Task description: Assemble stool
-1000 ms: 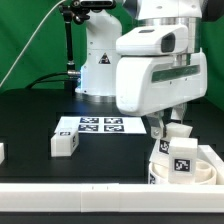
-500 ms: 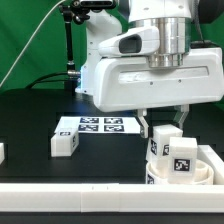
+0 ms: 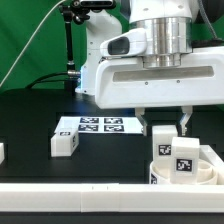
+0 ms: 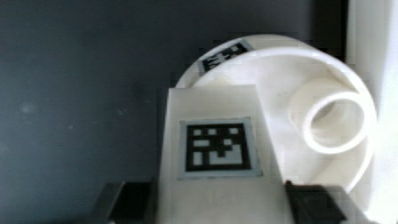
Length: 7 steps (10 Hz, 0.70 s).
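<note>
While it hangs over the seat, my gripper (image 3: 163,126) has its jaws spread, one finger to either side of an upright leg (image 4: 222,150); I cannot tell whether the pads touch it.
Item: upright leg, tagged face showing, standing against the seat (image 4: 294,75), a round white ring at the exterior view's right.
Item: loose leg (image 3: 65,143), lying on the black table (image 3: 30,120), well apart.
Item: marker board (image 3: 97,125), just behind the loose leg.
Item: white rail (image 3: 80,190), along the near edge.

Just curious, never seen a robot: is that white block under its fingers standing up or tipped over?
Upright: the stool leg stands tall on the ring-shaped seat, tagged face vertical, between the spread fingers.
</note>
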Available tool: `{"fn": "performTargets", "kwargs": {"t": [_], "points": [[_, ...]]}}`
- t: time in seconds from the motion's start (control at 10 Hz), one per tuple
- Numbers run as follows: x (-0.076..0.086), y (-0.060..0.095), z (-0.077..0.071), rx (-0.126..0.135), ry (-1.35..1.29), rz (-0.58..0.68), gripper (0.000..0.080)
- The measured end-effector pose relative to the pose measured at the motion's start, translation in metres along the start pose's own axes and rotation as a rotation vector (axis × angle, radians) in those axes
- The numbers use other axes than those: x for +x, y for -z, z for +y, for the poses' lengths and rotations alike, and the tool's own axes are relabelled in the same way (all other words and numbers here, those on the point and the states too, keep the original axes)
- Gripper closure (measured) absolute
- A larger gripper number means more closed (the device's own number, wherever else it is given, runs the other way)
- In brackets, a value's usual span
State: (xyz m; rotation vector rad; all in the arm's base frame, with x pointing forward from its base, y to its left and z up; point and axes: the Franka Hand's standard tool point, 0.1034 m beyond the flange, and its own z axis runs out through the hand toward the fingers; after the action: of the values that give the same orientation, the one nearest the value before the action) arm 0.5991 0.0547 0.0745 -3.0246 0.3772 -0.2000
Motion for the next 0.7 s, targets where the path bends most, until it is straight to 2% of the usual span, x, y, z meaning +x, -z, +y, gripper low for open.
{"fn": "performTargets", "kwargs": {"t": [0.3, 0.7], "points": [[0.0, 0.0003, 0.0004, 0.006, -0.198, -0.002, 0.0459], [-0.0045, -0.0005, -0.001, 0.014, -0.597, -0.013, 0.0459]]}}
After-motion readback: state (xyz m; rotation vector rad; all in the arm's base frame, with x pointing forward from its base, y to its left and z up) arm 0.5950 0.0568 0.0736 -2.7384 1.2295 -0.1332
